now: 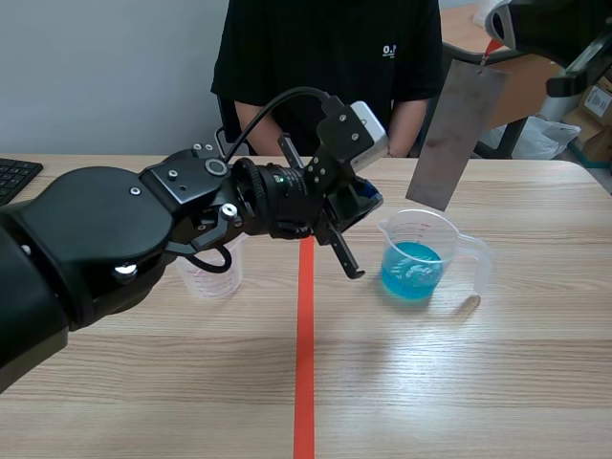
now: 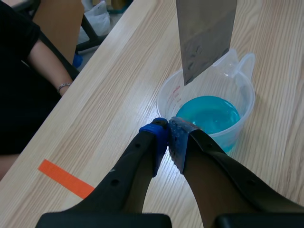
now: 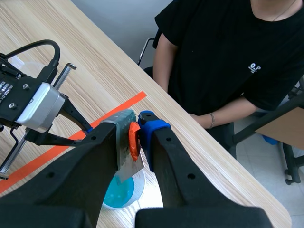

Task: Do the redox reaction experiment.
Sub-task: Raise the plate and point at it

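Observation:
A clear measuring cup (image 1: 426,256) holding blue liquid (image 2: 209,115) stands right of the orange tape line. A grey metal sheet (image 1: 457,132) hangs upright over it, its lower edge about level with the cup's rim. My right gripper (image 1: 490,46) is raised at the far right and is shut on the sheet's top, where an orange-red tab (image 3: 134,140) shows between the fingers. The sheet (image 3: 129,167) drops below those fingers toward the cup (image 3: 124,192). My left gripper (image 2: 168,138) is shut on nothing and hovers to the left of the cup, higher than its rim. The left gripper (image 1: 368,201) sits at mid-table.
An empty clear beaker (image 1: 212,273) stands left of the tape line, partly hidden behind my left arm. A person in a black shirt (image 1: 325,57) sits across the table. A keyboard corner (image 1: 14,177) lies at the far left edge.

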You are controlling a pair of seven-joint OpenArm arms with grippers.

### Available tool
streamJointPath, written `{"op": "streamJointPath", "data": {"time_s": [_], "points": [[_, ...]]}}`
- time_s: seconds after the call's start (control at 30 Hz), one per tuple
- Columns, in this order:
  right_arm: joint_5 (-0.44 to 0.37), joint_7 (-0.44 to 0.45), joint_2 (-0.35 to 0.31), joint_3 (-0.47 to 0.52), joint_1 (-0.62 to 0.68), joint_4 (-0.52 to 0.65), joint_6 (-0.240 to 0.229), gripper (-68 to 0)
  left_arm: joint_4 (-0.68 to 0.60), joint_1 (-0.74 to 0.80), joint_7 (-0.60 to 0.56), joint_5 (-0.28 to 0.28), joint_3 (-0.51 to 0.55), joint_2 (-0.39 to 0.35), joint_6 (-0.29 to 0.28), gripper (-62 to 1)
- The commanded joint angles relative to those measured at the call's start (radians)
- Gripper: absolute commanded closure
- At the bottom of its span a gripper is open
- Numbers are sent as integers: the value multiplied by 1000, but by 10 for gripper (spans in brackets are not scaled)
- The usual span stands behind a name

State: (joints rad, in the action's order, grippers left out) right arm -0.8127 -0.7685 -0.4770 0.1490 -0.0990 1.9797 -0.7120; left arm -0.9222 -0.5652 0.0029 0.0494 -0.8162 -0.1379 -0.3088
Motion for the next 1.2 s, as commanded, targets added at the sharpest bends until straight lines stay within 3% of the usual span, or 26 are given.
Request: {"op": "streamJointPath", "data": {"time_s": [0.0,1.17], "points": [[-10,7,-16,10,-12,11,5,-15,-13,-18,-14,9,3,10,3,-44],[-10,7,-16,10,-12,11,5,-15,-13,-16,-18,11,3,-4,-2,-44]]}}
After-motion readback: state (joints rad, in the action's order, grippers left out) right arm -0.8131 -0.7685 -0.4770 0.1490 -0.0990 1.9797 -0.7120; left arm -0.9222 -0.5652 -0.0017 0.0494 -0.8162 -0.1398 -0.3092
